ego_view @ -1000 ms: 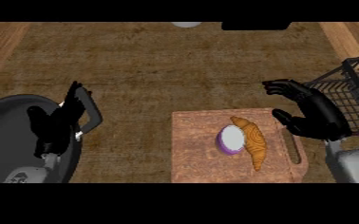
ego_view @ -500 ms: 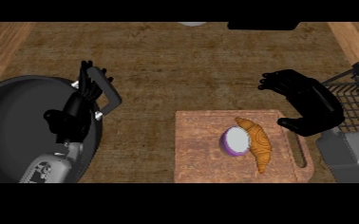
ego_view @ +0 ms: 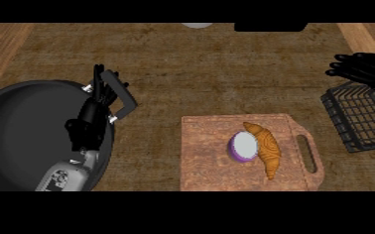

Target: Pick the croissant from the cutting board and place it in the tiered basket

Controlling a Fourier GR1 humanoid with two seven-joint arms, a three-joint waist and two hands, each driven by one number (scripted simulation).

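The right hand (ego_view: 350, 65) shows only as black fingers at the view's right edge, above the tiered basket (ego_view: 353, 118) and well apart from the cutting board (ego_view: 219, 151); whether those fingers are wide or curled I cannot tell, and they hold nothing that can be seen; the left hand (ego_view: 102, 95) rests with straight fingers, holding nothing, over the rim of a large dark round pan (ego_view: 36, 129) to the left of the board. The croissant (ego_view: 265, 148) lies on the right half of the board, long axis running up and down the view, its left flank touching a halved purple onion (ego_view: 244, 146) and its right flank near the board's handle slot; it is golden brown, ridged and tapering to points at both ends. It will probably be light, soft and flaky, likely to crush or shed crumbs, so the thick middle looks the best place to take hold, pinched across its width from above, though the onion crowds the left side. The board is reddish wood with visible grain; the basket is black wire mesh, to the board's right; the counter beneath is dull brown and mottled.
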